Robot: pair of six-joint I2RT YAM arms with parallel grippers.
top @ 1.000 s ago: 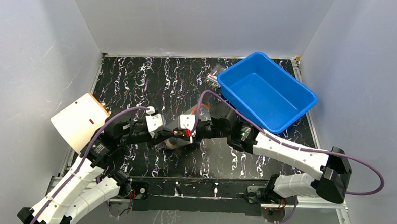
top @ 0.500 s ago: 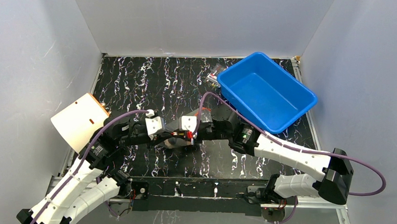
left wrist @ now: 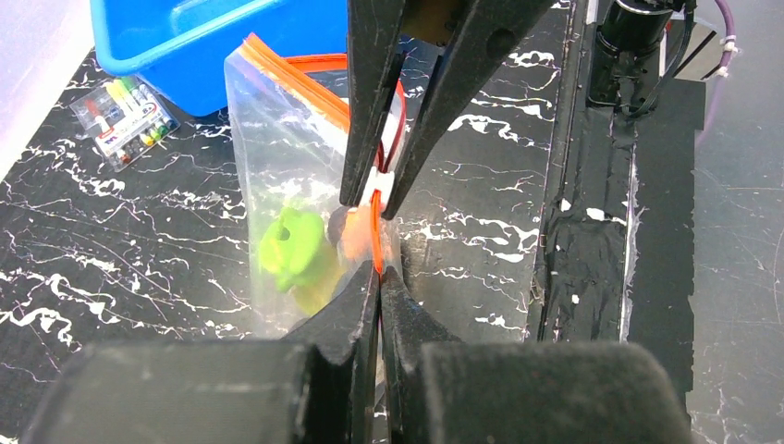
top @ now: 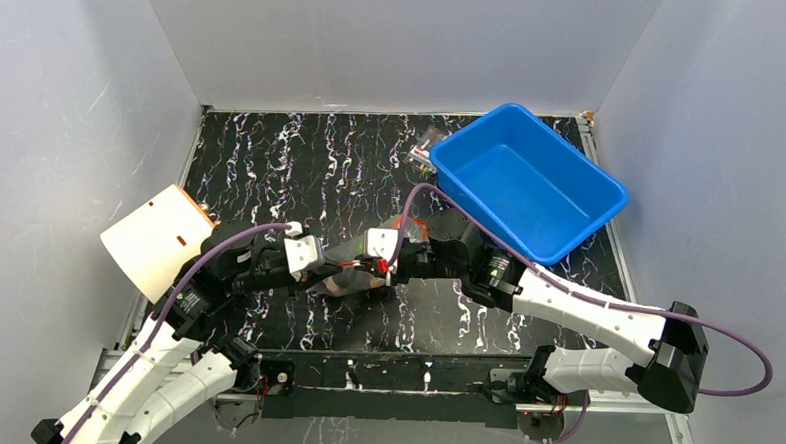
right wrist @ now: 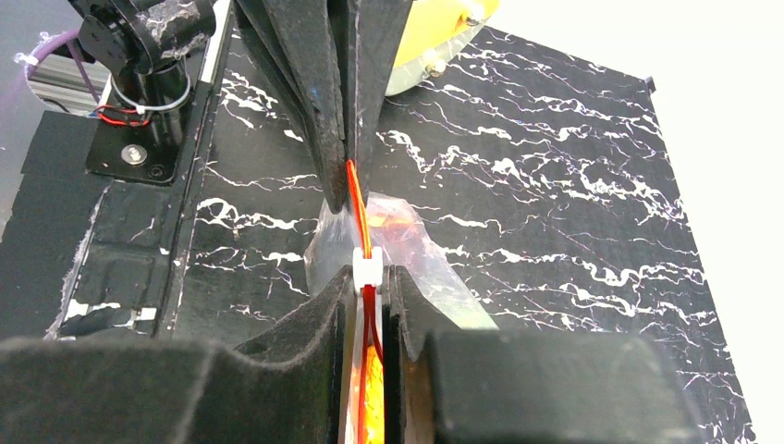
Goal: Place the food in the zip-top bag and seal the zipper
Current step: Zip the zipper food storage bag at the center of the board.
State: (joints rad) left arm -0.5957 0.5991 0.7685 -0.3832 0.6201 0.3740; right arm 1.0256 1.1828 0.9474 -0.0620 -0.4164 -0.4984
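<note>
The clear zip-top bag (left wrist: 287, 176) stands on edge between my two grippers, low over the table (top: 271, 167). Green (left wrist: 291, 245) and orange (left wrist: 355, 237) food pieces show through its wall. My left gripper (left wrist: 379, 270) is shut on the red-orange zipper (left wrist: 374, 242) at the bag's near end. Facing it, my right gripper (right wrist: 370, 274) has its jaws closed on the white slider (right wrist: 367, 268) that rides the zipper (right wrist: 357, 199). In the top view the left gripper (top: 327, 270) and right gripper (top: 375, 268) meet tip to tip over the bag (top: 346, 280).
A blue bin (top: 526, 183) sits at the back right. A small clear packet of colourful sticks (left wrist: 125, 120) lies beside the bin's left corner. A cream and orange container (top: 156, 240) lies at the left edge, behind my left arm.
The right gripper's jaws have drawn in round the white slider and it has shifted slightly right. The left gripper has kept its hold and barely moved.
</note>
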